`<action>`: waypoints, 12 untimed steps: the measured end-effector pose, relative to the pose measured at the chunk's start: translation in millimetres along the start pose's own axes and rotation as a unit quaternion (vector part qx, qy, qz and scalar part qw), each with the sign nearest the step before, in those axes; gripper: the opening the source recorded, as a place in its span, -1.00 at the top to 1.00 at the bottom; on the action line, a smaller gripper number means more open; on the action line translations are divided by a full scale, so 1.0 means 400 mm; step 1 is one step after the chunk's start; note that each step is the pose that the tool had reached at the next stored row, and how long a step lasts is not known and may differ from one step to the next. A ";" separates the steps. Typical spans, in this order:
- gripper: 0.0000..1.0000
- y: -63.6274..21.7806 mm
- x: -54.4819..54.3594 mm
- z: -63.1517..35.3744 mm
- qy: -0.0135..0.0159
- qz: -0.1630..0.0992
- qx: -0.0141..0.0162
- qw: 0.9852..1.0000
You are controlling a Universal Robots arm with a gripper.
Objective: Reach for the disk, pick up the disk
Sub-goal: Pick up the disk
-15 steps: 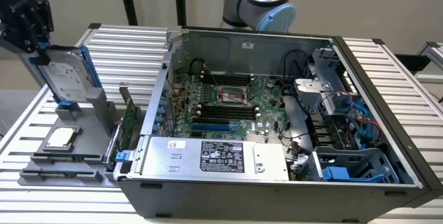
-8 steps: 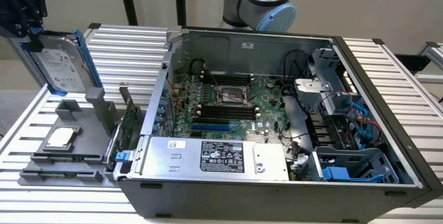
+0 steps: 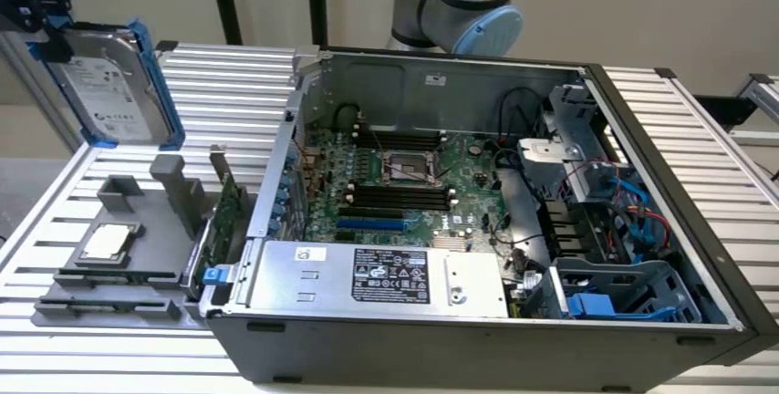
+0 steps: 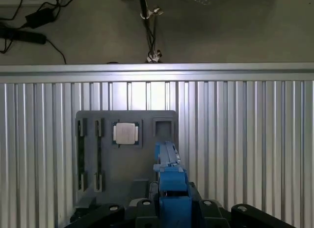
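Between the jaws of the claw point(image 4: 174, 214): disk point(image 3: 116, 84), pinched by its blue frame, on edge in the air | below claw: grey tray point(image 4: 122, 164) with square chip point(image 4: 125, 133) | off to one side: open computer case point(image 3: 487, 348)

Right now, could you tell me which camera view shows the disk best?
The exterior view: the disk turns its broad face to the camera, so the silver casing, white label and blue frame all show. The wrist view sees it edge-on, as a narrow blue strip.
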State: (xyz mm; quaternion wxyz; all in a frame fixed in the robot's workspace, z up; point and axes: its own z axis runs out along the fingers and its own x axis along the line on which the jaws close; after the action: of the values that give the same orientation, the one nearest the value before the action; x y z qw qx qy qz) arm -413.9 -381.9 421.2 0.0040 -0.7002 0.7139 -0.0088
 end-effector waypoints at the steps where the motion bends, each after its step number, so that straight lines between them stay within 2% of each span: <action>1: 0.35 -0.007 0.001 -0.010 -0.001 0.000 0.000 1.000; 6: 0.35 -0.051 0.008 -0.064 -0.004 -0.001 0.000 1.000; 12: 0.35 -0.121 0.022 -0.122 -0.008 -0.001 0.000 1.000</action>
State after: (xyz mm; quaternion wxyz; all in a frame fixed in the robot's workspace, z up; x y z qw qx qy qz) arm -366.7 -391.5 470.9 0.0094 -0.7008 0.7133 -0.0033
